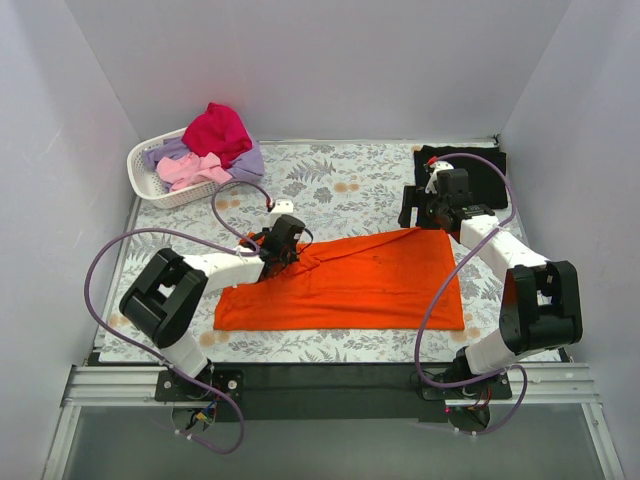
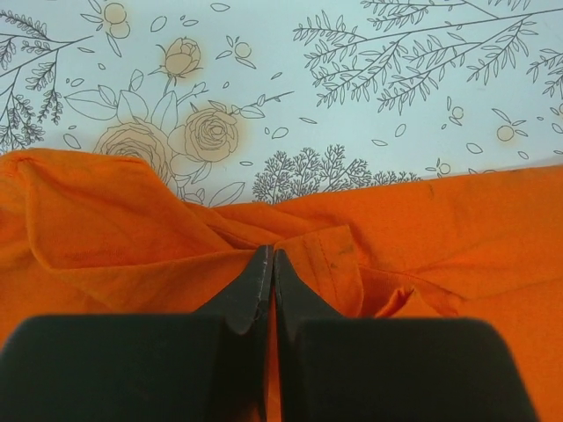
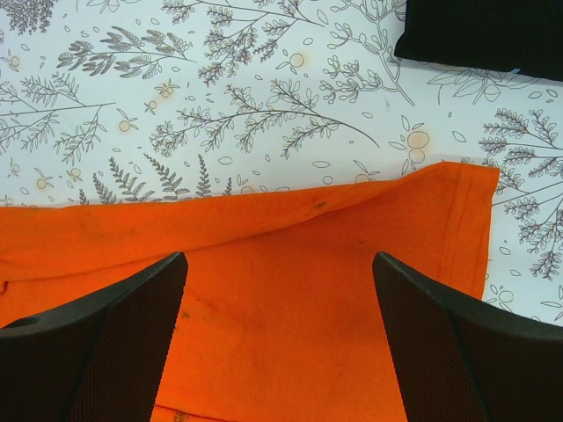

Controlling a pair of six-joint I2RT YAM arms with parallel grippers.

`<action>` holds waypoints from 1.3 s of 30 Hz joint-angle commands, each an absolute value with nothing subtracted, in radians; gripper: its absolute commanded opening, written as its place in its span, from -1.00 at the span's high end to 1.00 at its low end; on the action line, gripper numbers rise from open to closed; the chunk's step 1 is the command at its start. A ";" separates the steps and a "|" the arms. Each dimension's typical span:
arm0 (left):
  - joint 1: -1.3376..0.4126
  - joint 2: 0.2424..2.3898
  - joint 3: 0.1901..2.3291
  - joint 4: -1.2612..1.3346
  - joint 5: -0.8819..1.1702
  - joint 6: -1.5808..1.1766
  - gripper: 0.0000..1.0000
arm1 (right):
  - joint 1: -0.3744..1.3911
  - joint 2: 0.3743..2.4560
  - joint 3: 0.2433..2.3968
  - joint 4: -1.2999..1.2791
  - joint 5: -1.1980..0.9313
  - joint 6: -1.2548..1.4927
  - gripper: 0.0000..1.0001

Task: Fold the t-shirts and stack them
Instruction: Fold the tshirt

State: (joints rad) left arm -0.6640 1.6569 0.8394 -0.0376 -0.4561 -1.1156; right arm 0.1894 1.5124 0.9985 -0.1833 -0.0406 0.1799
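The bright orange t-shirt (image 1: 350, 280) lies spread across the middle of the table, its left end bunched. My left gripper (image 1: 283, 250) is shut on a fold of the orange t-shirt (image 2: 106, 237) at that bunched upper left part; in the left wrist view the fingertips (image 2: 271, 255) meet with cloth between them. My right gripper (image 1: 420, 215) is open, just above the shirt's far right corner (image 3: 440, 202), with its fingers (image 3: 132, 316) wide apart and empty. A folded black t-shirt (image 1: 470, 160) lies at the back right and also shows in the right wrist view (image 3: 484, 35).
A white slotted basket (image 1: 140, 175) at the back left holds magenta (image 1: 218, 130), pink (image 1: 190, 170) and lavender (image 1: 250, 165) shirts. The grey floral table cloth (image 1: 340, 185) covers the table. White walls close in the back and both sides.
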 commanded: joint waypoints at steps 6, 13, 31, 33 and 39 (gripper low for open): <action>-0.660 1.523 0.790 -0.025 -0.537 -1.146 1.00 | 0.189 1.494 1.003 -0.160 -0.043 0.173 -0.57; -0.660 1.275 0.606 0.058 -0.522 -1.204 1.00 | 0.187 1.502 1.008 -0.158 -0.040 0.173 -0.57; -0.666 0.988 0.387 -0.190 -0.471 -1.474 0.68 | 0.187 1.509 1.011 -0.158 -0.064 0.175 -0.57; -0.666 0.970 0.396 -0.219 -0.491 -1.500 0.33 | 0.187 1.508 1.012 -0.158 -0.063 0.172 -0.57; -0.666 0.896 0.377 -0.285 -0.529 -1.588 -0.15 | 0.187 1.502 1.011 -0.160 -0.046 0.170 -0.57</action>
State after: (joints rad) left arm -0.6632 0.9417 0.3824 -0.2321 -0.4675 -1.5169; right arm 0.1894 1.5124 0.9985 -0.1833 -0.0551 0.1799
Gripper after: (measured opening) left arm 0.521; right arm 0.785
